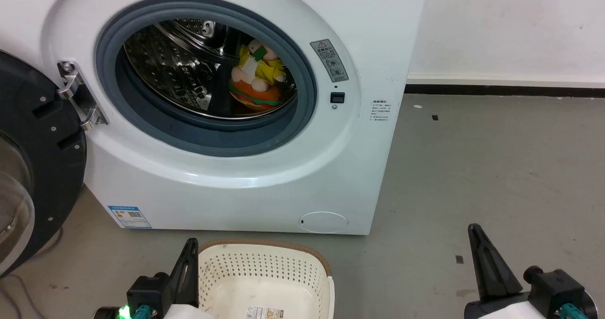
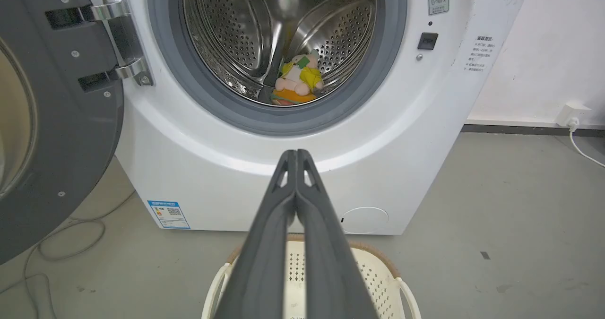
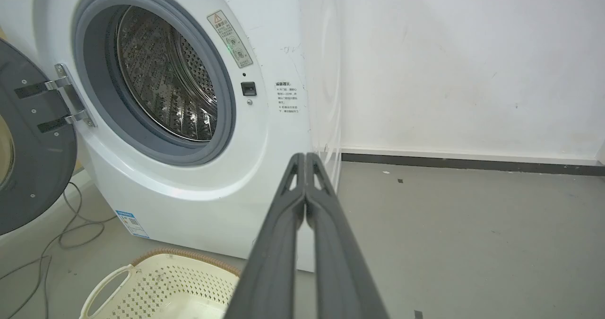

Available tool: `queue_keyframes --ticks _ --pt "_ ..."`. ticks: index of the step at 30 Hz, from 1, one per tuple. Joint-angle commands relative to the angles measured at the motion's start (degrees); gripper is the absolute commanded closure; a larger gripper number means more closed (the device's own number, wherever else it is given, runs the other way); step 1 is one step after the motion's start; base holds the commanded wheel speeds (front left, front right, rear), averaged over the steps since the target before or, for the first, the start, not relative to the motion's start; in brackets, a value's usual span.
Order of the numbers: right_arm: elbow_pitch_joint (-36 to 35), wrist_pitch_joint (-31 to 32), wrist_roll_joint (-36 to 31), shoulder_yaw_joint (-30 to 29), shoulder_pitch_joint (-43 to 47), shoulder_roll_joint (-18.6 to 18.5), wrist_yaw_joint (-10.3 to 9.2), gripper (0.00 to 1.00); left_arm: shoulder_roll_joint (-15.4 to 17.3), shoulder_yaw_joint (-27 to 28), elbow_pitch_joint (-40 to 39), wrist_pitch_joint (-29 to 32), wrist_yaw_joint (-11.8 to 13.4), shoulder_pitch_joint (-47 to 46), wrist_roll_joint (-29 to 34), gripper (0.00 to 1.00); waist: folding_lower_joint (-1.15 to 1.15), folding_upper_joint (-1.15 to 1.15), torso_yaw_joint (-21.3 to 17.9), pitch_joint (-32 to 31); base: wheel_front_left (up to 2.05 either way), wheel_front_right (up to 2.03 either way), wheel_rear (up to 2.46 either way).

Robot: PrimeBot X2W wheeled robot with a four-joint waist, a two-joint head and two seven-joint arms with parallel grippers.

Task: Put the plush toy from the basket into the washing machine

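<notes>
The left claw (image 2: 296, 157) is pressed together on nothing and held low by the cream-white perforated plastic basket (image 1: 264, 264). The right claw (image 3: 305, 160) is likewise closed and bare. This resting pose is not judged fitting, since a plush toy is still left to carry. The pink-and-yellow plush toy (image 1: 257, 73), joined to an orange hamburger, is lodged in the steel drum (image 1: 179, 73) of the white front-loading washing machine (image 1: 236, 196), well ahead of both claws.

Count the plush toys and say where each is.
1. The plush toy sits in the drum of the washing machine. The basket shows none, though its near part is out of view.
</notes>
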Motion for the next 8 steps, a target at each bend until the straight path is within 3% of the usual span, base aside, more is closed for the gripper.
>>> queue_keyframes --ticks 1,8 --pt "-0.23 0.3 -0.6 -0.2 -0.78 0.0 0.01 1.0 -0.28 0.38 -0.55 0.3 -0.25 -0.51 0.63 1.0 0.0 0.0 -0.03 -0.01 0.0 0.0 0.0" --pt "-0.31 1.13 -1.06 -0.29 -1.07 0.0 0.01 1.0 -0.56 0.87 -1.09 1.11 -0.54 -0.68 1.29 1.0 0.0 0.0 -0.19 -0.07 0.0 0.0 0.0"
